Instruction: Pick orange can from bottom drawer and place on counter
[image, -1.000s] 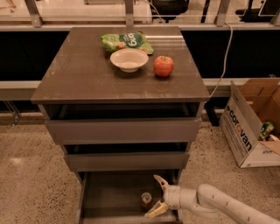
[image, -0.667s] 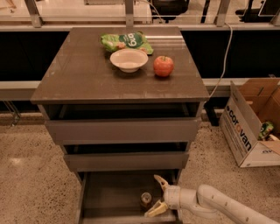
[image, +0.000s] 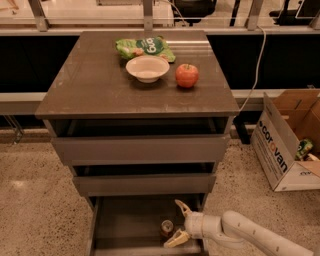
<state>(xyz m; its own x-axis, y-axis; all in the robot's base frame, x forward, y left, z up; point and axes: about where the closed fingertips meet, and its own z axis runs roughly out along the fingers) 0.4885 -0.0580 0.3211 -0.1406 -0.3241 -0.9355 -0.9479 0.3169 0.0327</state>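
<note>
The orange can (image: 167, 228) stands upright in the open bottom drawer (image: 120, 225), near its right front part; I see its silver top. My gripper (image: 175, 224) reaches in from the lower right, just right of the can, open, with one cream finger (image: 181, 207) behind it and the other (image: 174, 240) in front. The fingers stand apart from the can. The counter (image: 95, 82) is the brown glossy cabinet top above.
On the counter are a white bowl (image: 147, 68), a red apple (image: 187, 75) and a green snack bag (image: 145, 47). The two upper drawers (image: 140, 147) are slightly open. A cardboard box (image: 287, 142) stands on the floor at right.
</note>
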